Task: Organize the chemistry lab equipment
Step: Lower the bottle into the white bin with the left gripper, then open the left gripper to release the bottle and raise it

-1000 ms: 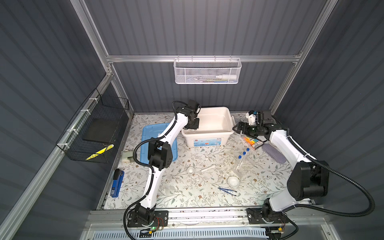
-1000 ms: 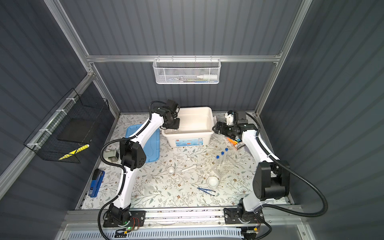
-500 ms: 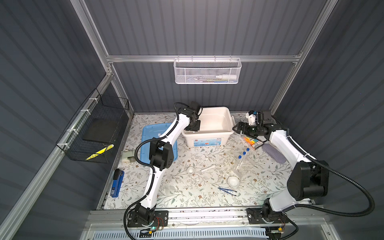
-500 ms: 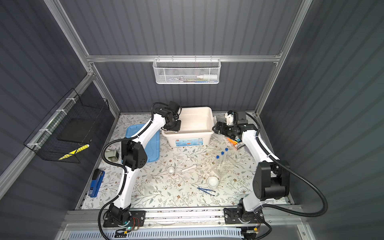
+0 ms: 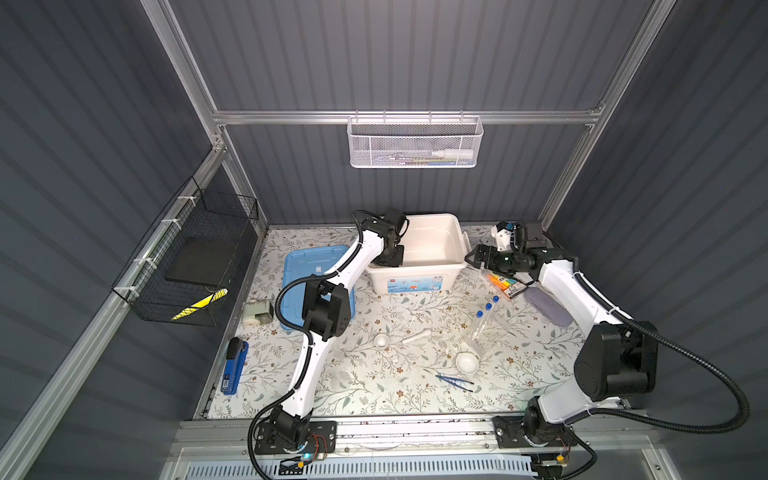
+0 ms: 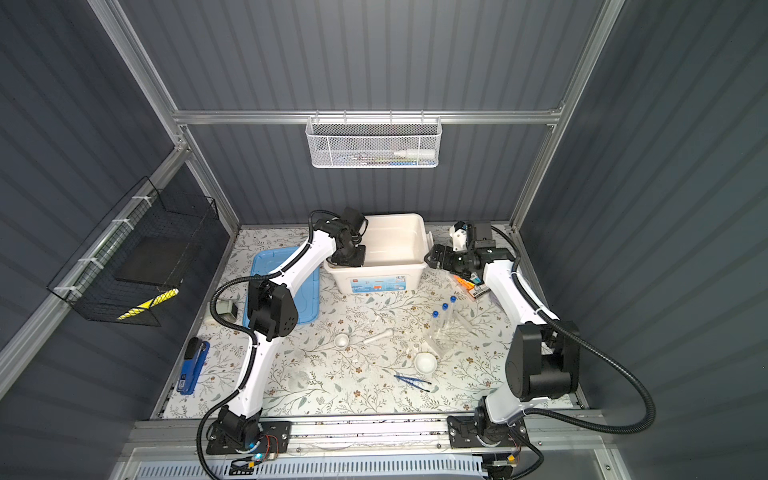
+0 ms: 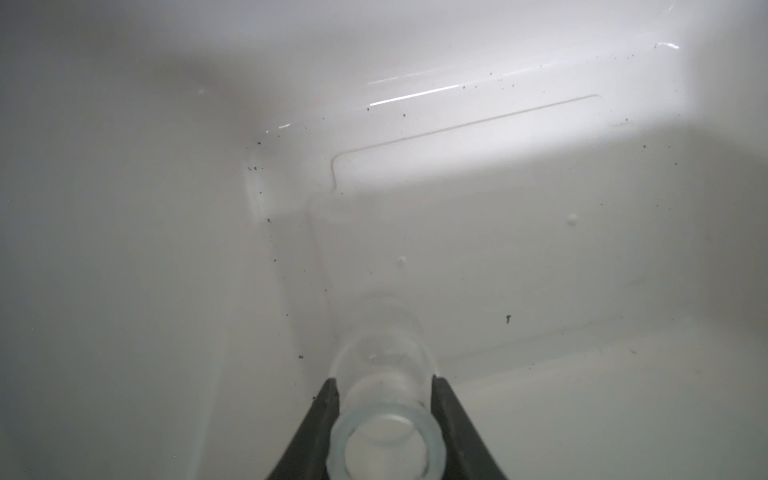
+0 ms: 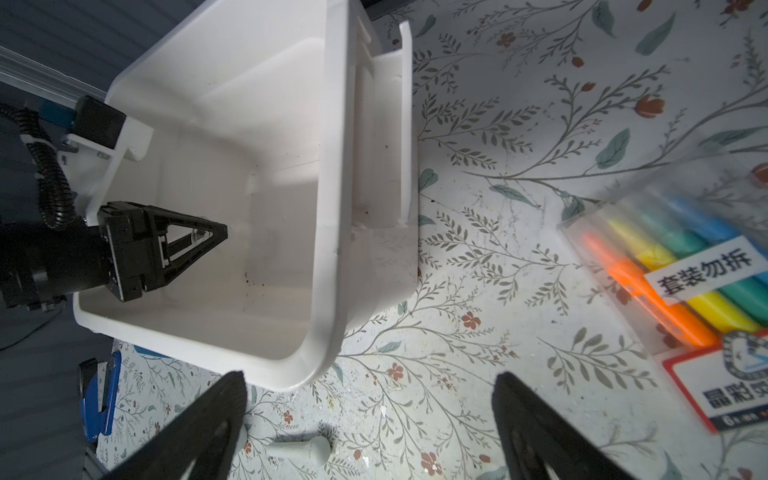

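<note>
My L gripper (image 7: pixel 384 380) is clamped on a small clear vial (image 7: pixel 384 440) inside the white bin (image 5: pixel 432 239). Top views hide tips + vial down in there; only wrist cams show them. R gripper (image 8: pixel 370 378): jaws wide apart, empty, beside bin. On table (image 5: pixel 415 399): 3 blue-capped tubes (image 5: pixel 488 306) in clear rack (image 5: pixel 482 334) (edges faint), 2 white dishes (image 5: pixel 381 340), 1 pestle (image 5: pixel 417 336), 1 tweezers (image 5: pixel 455 381).

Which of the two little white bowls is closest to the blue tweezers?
The bigger white bowl, on the right; the tweezers lie just in front of it. The smaller bowl sits further left, beside the white pestle.
</note>
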Available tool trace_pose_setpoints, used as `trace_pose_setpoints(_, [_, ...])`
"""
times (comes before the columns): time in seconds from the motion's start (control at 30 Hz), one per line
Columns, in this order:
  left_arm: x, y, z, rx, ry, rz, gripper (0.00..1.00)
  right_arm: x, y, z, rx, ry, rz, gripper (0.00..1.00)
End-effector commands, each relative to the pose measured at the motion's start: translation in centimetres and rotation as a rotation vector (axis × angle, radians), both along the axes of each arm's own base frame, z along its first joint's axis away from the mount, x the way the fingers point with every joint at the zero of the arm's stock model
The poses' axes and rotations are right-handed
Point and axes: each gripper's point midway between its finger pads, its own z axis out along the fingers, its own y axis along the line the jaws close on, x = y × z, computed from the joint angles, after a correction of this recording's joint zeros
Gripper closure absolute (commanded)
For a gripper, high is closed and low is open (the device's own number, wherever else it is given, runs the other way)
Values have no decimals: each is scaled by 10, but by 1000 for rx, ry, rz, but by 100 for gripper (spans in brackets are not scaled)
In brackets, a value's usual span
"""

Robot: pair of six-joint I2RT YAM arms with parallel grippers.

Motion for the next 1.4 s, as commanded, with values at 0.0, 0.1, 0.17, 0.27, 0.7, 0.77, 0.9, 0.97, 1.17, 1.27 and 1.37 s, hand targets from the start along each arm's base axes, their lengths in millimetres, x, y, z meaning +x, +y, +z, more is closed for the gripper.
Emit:
trace_pose_setpoints(0.0, [-11, 3, -8, 21, 41, 23, 74, -4, 2, 0, -11, 6, 27, 6])
trace_pose_setpoints(0.1, [-13, 6, -10, 34, 52, 28, 74, -3, 3, -1, -11, 8, 34, 6])
trace_pose_setpoints(0.17, [-15, 6, -15, 40, 68, 27, 74, -3, 3, -2, -11, 10, 37, 6])
trace_pose_setpoints(0.27, [-19, 8, -22, 50, 94, 26, 74, -2, 4, -2, -9, 9, 40, 6])
trace_pose_setpoints(0.7, [-23, 1, -21, 39, 101, 24, 61, 0, 6, 0, 14, -5, 43, 5])
trace_pose_setpoints(0.77, [-23, 1, -19, 37, 97, 26, 59, 0, 8, 1, 19, -9, 45, 5])
trace_pose_setpoints(0.9, [-22, 2, -12, 35, 78, 33, 54, 1, 8, 4, 24, -17, 50, 5])
trace_pose_setpoints(0.97, [-22, 3, -9, 35, 72, 39, 48, 1, 9, 5, 27, -22, 52, 4])
trace_pose_setpoints(1.17, [-21, -1, 9, 34, 28, 31, 34, -2, 9, 7, 31, -33, 60, 4])
trace_pose_setpoints(1.27, [-19, -2, 24, 38, -19, 31, 23, -3, 8, 7, 32, -38, 58, 4])
trace_pose_setpoints(1.37, [-14, -1, 48, 65, -98, 38, 14, -4, 8, 10, 38, -47, 56, 4])
